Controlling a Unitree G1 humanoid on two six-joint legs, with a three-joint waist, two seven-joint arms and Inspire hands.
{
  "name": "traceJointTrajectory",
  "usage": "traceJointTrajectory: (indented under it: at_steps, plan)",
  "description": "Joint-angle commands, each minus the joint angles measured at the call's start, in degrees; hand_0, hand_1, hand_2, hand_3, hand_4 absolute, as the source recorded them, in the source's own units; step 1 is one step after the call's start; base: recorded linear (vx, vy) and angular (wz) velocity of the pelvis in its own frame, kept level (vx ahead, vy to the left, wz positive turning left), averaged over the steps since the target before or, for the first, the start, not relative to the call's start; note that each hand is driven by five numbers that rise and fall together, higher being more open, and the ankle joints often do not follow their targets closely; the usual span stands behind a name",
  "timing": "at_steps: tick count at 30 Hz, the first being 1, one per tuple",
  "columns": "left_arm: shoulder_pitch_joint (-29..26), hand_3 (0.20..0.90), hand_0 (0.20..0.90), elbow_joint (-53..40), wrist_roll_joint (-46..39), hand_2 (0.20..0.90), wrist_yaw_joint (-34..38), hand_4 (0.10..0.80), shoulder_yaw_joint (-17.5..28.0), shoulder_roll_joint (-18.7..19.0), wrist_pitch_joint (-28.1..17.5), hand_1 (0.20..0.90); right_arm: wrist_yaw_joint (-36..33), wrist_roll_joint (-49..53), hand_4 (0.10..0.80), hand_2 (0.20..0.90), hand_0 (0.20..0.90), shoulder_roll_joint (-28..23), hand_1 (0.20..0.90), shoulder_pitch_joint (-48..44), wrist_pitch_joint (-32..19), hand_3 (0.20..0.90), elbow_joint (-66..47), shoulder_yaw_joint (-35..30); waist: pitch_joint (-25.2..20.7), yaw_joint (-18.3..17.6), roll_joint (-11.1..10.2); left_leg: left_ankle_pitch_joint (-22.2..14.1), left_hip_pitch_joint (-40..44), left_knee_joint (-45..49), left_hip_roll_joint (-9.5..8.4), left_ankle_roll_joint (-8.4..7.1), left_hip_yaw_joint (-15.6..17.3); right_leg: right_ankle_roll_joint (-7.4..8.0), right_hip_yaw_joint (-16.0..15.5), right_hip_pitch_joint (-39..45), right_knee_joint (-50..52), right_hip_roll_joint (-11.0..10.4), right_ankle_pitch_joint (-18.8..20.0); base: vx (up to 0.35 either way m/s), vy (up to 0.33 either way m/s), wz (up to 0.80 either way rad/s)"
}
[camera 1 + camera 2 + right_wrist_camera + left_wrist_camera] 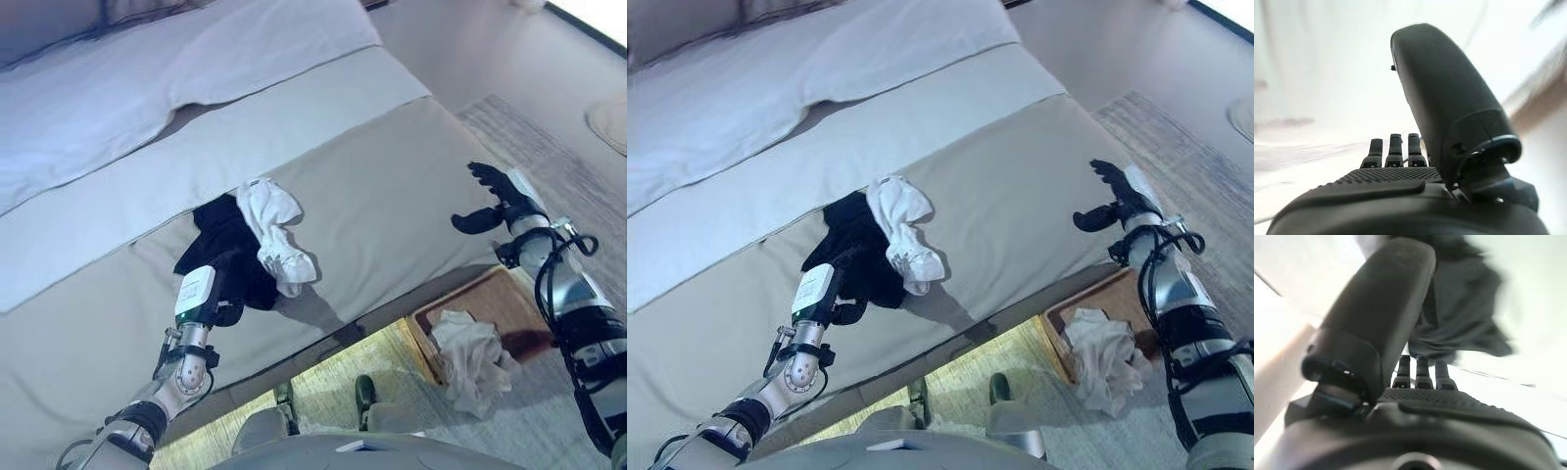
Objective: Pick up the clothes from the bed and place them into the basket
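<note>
Dark left hand (217, 294) at black garment (227, 245)

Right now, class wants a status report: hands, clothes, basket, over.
Left hand open at the black garment. Right hand open, empty, over the bed. White garment beside the black one. One white cloth in the basket.

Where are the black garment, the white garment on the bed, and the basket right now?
black garment (220, 235), left eye view, on its dark folds above the left hand.
white garment (272, 220), left eye view, on its bunched upper part.
basket (509, 299), left eye view, on its bare brown inside by the cloth.
</note>
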Motion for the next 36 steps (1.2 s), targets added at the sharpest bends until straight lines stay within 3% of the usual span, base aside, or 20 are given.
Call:
traceJointTrajectory:
  at_steps: [1, 4, 12, 20, 27, 36]
  plan:
    - [-1.97, 0.9, 0.9, -1.36, -1.02, 0.9, 5.82, 0.8, 4.37, 1.75, -1.39, 0.9, -4.28, -5.05, 0.8, 0.9, 0.9, -3.71, 0.9, -10.2, -3.5, 0.9, -2.77, 2.03, 1.5, 4.21, -2.56, -10.04, 0.13, 9.62, -1.56, -0.47, -2.39, -1.36, -1.72, -6.72, 11.71, -2.79, -2.78, -0.024, 0.009, 0.33]
    - [-1.78, 0.9, 0.9, -2.06, -1.86, 0.9, 6.06, 0.8, 5.03, 1.96, -0.78, 0.9, -5.29, -6.45, 0.8, 0.9, 0.9, -3.83, 0.9, -12.84, -2.79, 0.9, -2.6, 3.68, 3.38, 5.75, -2.11, -9.82, -1.65, 10.77, -2.02, -0.54, -3.82, -1.97, -3.29, -7.72, 13.39, -3.11, -3.66, -0.052, 0.027, 0.36]
    - [-0.21, 0.9, 0.9, -8.63, -2.39, 0.9, 6.0, 0.8, 5.6, 5.64, -0.99, 0.9, -7.87, -4.23, 0.8, 0.9, 0.9, -3.65, 0.9, -22.63, 5.46, 0.9, -1.25, 8.71, 13.04, 12.2, -0.99, -10.7, -12.2, 22.13, -4.5, 0.22, -8.08, -4.51, -8.86, -15.75, 26.92, -5.62, -7.6, -0.084, -0.029, 0.48]
    - [1.15, 0.9, 0.9, -14.36, -4.11, 0.9, 7.44, 0.8, 5.35, 8.35, -1.24, 0.9, -7.39, -5.86, 0.8, 0.9, 0.9, -2.98, 0.9, -32.01, 10.72, 0.9, 3.2, 14.55, 17.26, 17.07, 0.02, -12.97, -19.61, 31.6, -6.53, 1.73, -9.79, -6.6, -12.57, -20.92, 39.0, -8.52, -12.0, -0.012, -0.019, 0.34]
    - [2.85, 0.9, 0.9, -19.63, -6.62, 0.9, 9.08, 0.8, 5.7, 11.08, -0.63, 0.9, -5.36, -6.3, 0.8, 0.9, 0.9, -1.45, 0.9, -35.46, 12.25, 0.9, 6.6, 18.81, 17.26, 19.57, -0.35, -18.67, -29.22, 43.98, -8.26, 3.23, -10.6, -7.29, -11.92, -29.33, 51.94, -9.88, -17.61, 0.02, -0.03, 0.18]
    - [2.45, 0.9, 0.9, -24.3, -7.34, 0.9, 10.42, 0.8, 5.5, 12.0, -4.09, 0.9, -3.25, -5.44, 0.8, 0.9, 0.9, 1.67, 0.9, -38.44, 13.06, 0.9, 15.64, 21.68, 17.26, 21.15, 1.62, -19.64, -38.96, 51.12, -9.91, 4.25, -10.91, -7.7, -11.15, -37.72, 57.36, -10.03, -18.34, -0.025, 0.003, 0.08]
